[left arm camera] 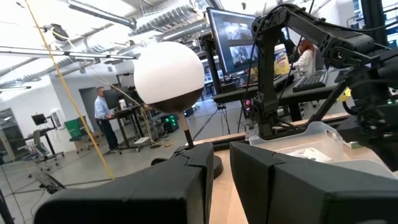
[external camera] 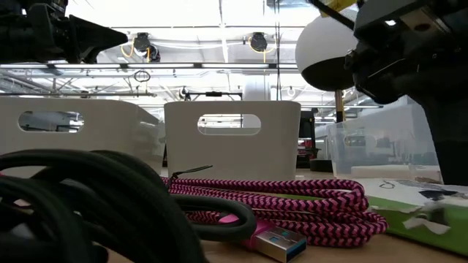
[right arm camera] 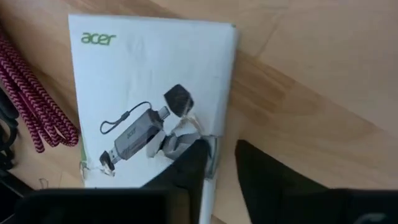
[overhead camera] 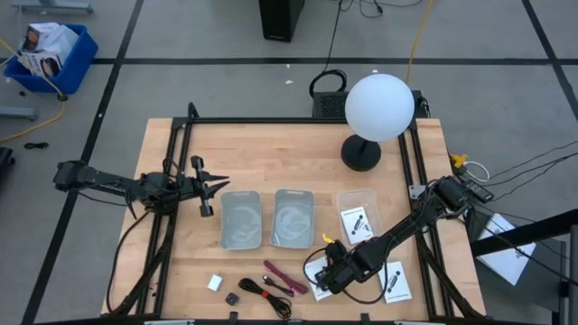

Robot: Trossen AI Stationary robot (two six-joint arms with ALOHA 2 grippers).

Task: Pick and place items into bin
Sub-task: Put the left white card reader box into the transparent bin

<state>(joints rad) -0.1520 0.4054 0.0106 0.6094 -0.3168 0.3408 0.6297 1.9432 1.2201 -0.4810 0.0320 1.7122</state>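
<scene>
I hold the right gripper over the white card, fingers narrowly open astride its edge; left gripper waits, slightly open.

Reading "acer" in green lowercase letters on a corner of the white card lying on the table, seen in the right wrist view, just above a printed drawing of a small adapter with a cable. Finding no other legible words on that card. Spotting two more white cards from the high view, their black print too small for reading. Glimpsing a yellow-labelled bottle and a lit monitor in the room beyond the table, lettering on both staying unreadable.
</scene>
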